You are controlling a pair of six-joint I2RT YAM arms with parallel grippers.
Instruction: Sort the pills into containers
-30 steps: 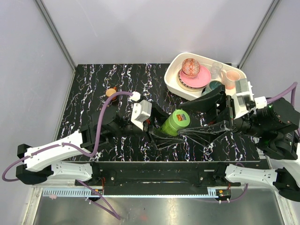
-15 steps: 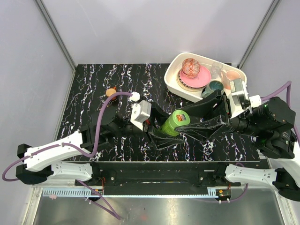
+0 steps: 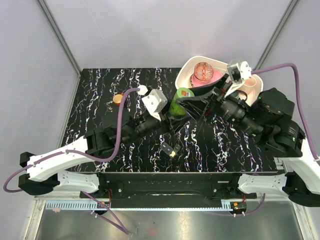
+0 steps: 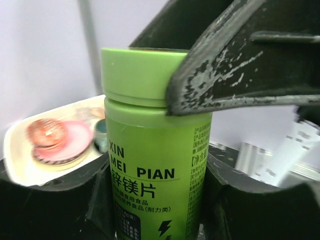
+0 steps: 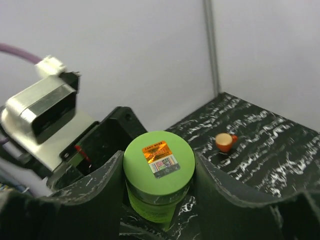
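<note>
The left gripper (image 4: 157, 200) pinches the upright bottle (image 4: 155, 165) low on its body, while the right gripper (image 5: 159, 175) clamps its cap (image 5: 159, 159) from the sides.

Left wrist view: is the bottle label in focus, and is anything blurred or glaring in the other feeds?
Left wrist: the green bottle label is sharp, while the white tray behind it is soft. Right wrist: the sticker on the bottle's lid is crisp, and the orange cup is slightly soft. Top external: the light is even, with no blur.
</note>
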